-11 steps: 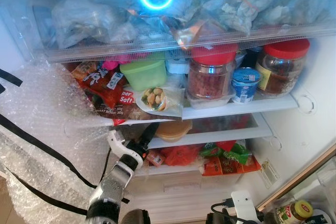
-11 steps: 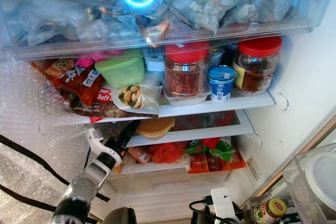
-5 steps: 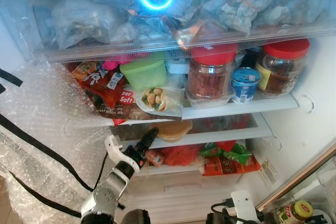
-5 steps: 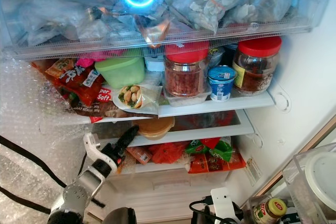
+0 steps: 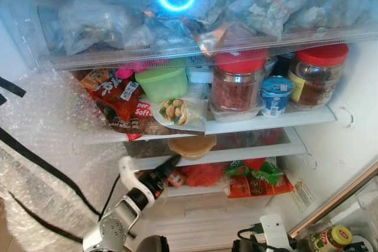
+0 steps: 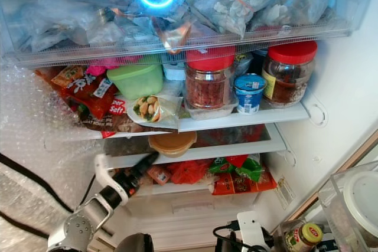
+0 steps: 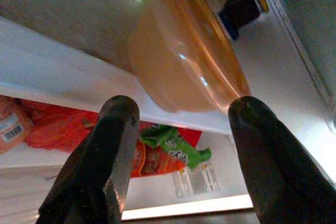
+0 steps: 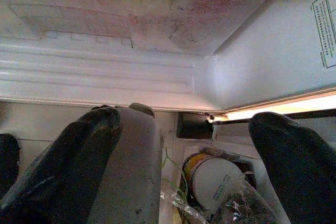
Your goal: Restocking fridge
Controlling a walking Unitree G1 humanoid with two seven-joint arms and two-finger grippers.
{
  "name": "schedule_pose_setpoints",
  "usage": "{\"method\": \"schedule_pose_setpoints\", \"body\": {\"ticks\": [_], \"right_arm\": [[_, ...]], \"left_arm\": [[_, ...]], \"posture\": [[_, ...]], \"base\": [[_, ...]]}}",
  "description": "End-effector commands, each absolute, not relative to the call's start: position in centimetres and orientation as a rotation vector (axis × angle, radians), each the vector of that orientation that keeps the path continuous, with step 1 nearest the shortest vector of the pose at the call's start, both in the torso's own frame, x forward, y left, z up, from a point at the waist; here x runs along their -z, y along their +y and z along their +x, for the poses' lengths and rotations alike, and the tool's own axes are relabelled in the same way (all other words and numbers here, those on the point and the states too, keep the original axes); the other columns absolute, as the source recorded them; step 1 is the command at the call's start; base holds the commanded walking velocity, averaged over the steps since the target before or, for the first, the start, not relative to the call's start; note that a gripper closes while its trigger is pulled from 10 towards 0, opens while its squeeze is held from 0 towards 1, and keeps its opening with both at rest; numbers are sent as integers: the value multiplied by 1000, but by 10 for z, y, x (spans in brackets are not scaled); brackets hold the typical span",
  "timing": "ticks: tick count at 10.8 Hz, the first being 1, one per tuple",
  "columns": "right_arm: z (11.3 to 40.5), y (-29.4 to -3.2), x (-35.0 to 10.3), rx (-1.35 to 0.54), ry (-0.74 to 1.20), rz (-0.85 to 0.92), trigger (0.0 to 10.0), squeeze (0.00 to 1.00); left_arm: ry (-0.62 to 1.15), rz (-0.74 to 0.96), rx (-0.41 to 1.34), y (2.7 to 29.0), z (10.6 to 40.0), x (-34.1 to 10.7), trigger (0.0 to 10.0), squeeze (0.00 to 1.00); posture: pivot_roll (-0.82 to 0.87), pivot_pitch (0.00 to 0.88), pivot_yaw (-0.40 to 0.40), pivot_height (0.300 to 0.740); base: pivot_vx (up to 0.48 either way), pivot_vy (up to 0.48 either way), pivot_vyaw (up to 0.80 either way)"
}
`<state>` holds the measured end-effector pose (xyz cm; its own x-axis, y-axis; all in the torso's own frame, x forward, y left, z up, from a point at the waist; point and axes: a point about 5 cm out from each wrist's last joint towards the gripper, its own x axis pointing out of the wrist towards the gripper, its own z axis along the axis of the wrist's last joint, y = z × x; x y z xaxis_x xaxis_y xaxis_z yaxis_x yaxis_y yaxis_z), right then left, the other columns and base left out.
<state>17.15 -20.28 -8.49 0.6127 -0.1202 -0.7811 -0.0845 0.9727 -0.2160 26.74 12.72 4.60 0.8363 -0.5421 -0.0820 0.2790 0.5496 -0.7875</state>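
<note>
Your open fridge (image 5: 348, 116) is packed: frosted bags crowd the clear top drawer (image 5: 195, 45), hard to tell apart. Below it, two red-lidded jars (image 5: 236, 84) flank a blue yoghurt cup (image 5: 276, 94), with a green tub (image 5: 160, 82) and a red snack packet (image 5: 121, 101) reading "Soft" at the left. Bubble wrap (image 5: 47, 128) covers the left wall. Your left hand (image 7: 181, 129), fingers spread and empty, points up at the orange lidded bowl (image 5: 191, 145) on the middle shelf (image 5: 260, 150); red and green packets (image 5: 254, 178) lie beneath. Your right hand (image 8: 202, 145) hangs open near the fridge floor, above a white-lidded jar (image 8: 212, 182). Its label is unreadable.
</note>
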Motion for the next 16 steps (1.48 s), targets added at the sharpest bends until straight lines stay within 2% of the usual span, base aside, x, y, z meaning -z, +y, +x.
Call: {"method": "schedule_pose_setpoints", "body": {"ticks": [1, 8, 16], "right_arm": [[154, -205, 93, 26, 988, -246, 10000, 0], [154, -204, 93, 20, 990, -247, 10000, 0], [155, -203, 93, 19, 987, -243, 10000, 0]], "left_arm": [[344, -792, 508, 129, 265, -45, 10000, 0], [305, -630, 561, 117, 281, -52, 10000, 0], [250, -572, 432, 114, 309, -48, 10000, 0]], "posture": [[-86, 6, 79, 635], [-83, 7, 78, 635], [-83, 4, 81, 635]], "base": [[0, 0, 0], [0, 0, 0], [0, 0, 0]]}}
